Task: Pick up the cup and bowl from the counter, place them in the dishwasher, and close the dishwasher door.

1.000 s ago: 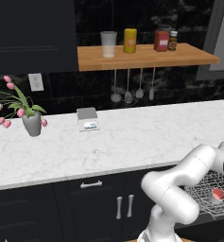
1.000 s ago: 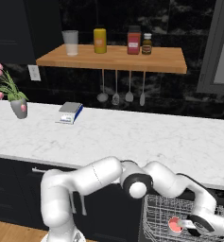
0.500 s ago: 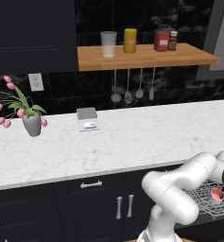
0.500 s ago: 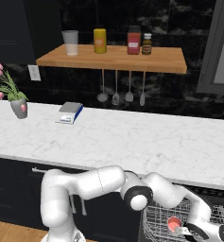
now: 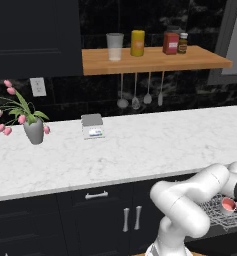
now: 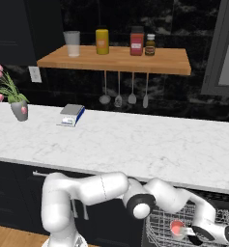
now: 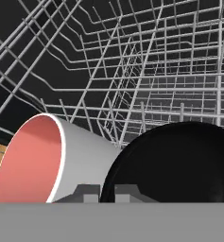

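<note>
Cup (image 7: 61, 160): roughly upright in the wire rack (image 7: 146, 80), pink mouth turned left in the hand view, touching a black bowl (image 7: 179, 165). Gripper (image 7: 104, 193): directly at the cup's wall, fingertips nearly together, apparently pinching it.

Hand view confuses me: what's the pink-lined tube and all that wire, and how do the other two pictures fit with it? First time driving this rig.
The machine is a white robot arm on a drivable base. Two cameras sit behind it, one on its left and one on its right, and both look over the counter. The third camera rides on the hand and looks along the gripper.

The wire is the dishwasher rack, which the arm has reached down into. The tube is the cup, grey outside and pink inside, standing roughly upright in the rack. Beside it is a dark round shape that I can't identify.

The gripper's fingers are shut, right next to the cup. I can't tell whether they pinch it.

On the counter stand a vase of pink flowers and a small kitchen scale.
</note>
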Controlling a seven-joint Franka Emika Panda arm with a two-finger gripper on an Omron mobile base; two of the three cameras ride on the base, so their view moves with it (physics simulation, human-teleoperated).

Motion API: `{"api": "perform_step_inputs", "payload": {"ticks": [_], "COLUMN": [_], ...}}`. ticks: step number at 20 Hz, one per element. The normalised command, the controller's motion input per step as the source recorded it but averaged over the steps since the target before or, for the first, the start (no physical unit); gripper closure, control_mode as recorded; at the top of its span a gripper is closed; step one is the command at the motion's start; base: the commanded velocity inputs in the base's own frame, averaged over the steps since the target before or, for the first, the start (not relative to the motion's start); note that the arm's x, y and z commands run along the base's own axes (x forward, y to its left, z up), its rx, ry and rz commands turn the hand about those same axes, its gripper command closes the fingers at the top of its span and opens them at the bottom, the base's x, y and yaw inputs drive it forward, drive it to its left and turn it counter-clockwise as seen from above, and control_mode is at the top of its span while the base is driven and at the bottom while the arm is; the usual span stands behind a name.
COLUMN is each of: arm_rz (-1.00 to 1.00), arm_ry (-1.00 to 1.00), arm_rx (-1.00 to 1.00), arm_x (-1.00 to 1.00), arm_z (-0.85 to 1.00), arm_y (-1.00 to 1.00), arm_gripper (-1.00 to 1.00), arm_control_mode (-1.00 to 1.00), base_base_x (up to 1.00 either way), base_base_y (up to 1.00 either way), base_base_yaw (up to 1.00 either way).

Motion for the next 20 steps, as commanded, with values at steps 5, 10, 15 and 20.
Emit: {"api": "perform_step_inputs", "payload": {"ticks": [5, 10, 15, 20], "arm_rz": [0.0, 0.0, 0.0, 0.0], "arm_ry": [0.0, 0.0, 0.0, -0.01], "arm_rx": [0.0, 0.0, 0.0, 0.0], "arm_x": [0.13, 0.01, 0.0, -0.01], "arm_z": [0.0, 0.0, 0.14, 0.5], "arm_y": [0.0, 0.0, 0.0, 0.0], "arm_gripper": [1.0, -1.0, -1.0, -1.0], "arm_control_mode": [-1.0, -1.0, -1.0, -1.0], "base_base_x": [0.0, 0.0, 0.0, 0.0], "base_base_y": [0.0, 0.0, 0.0, 0.0], "base_base_yaw": [0.0, 0.0, 0.0, 0.0]}}
